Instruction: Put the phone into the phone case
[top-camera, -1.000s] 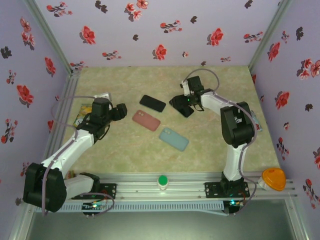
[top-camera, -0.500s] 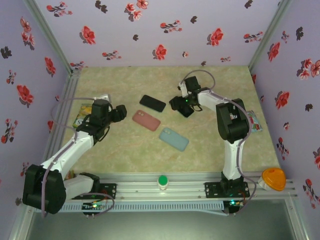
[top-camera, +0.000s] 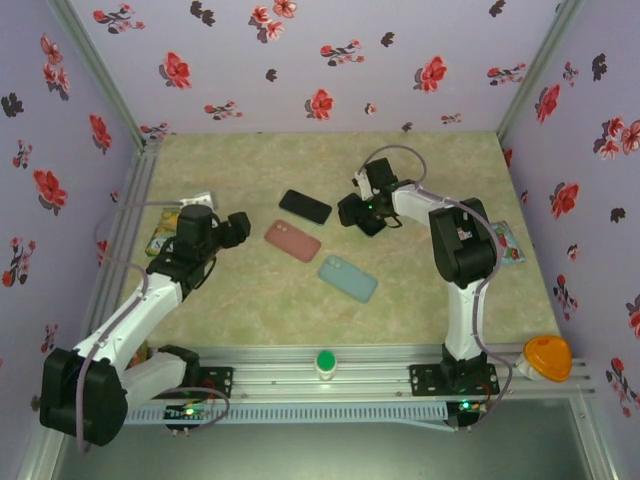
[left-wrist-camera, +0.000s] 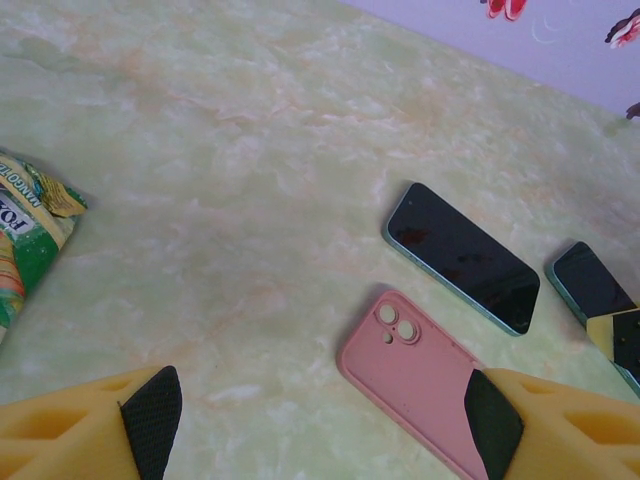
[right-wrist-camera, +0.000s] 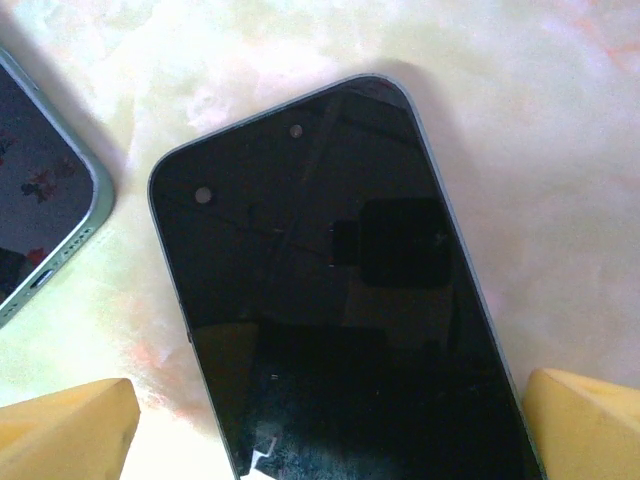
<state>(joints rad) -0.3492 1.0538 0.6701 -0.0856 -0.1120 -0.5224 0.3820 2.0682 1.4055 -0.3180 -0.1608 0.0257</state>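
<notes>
This is a robot lab, built like a little box. Flowery purple walls (top-camera: 300, 60) stand left, right and far around a pale green table (top-camera: 250, 300). The left arm (top-camera: 140, 300) and right arm (top-camera: 465, 260) are bolted to a metal rail (top-camera: 270, 382) at the near edge.

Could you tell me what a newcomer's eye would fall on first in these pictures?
Against the flowered purple walls, the eye goes to mid-table, where a black phone, a pink case and a pale blue case lie in a loose diagonal row. Just right of them, the right gripper hangs low over a second dark phone, jaws wide on either side of it. The left gripper hovers open, left of the pink case.
</notes>
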